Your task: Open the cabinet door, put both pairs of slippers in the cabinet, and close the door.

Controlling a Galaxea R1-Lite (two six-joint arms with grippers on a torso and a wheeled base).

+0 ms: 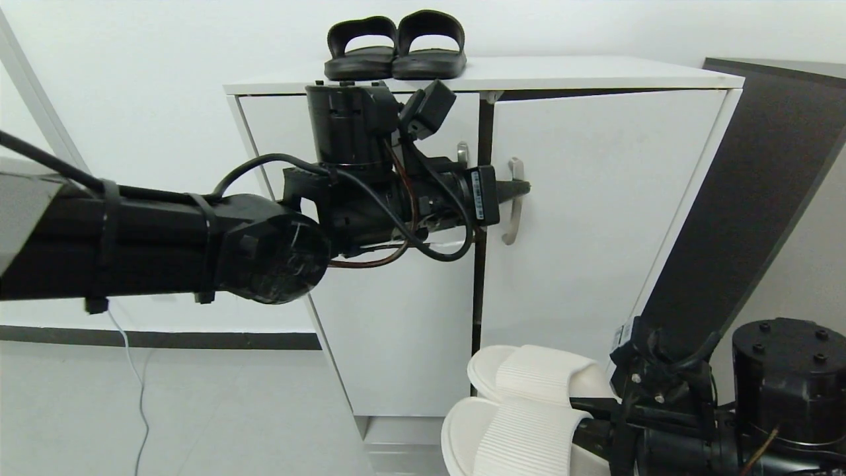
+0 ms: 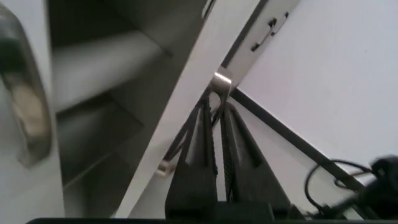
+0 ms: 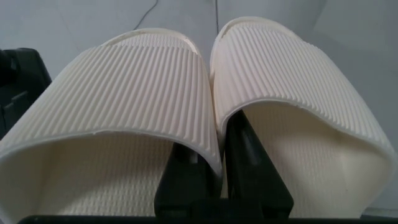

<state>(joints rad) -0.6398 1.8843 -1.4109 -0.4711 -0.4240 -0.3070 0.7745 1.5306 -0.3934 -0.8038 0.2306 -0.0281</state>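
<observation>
White slippers (image 1: 529,390) are clamped by the right gripper (image 3: 219,152); the door handle (image 1: 510,221) is pinched by the left gripper (image 2: 216,112).

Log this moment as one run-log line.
left claw: gripping silver metal handle, white right door ajar | right claw: holding cream ribbed slippers | black slide slippers: atop white cabinet

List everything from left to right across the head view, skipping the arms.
cable → black slippers → white slippers → dark panel
</observation>
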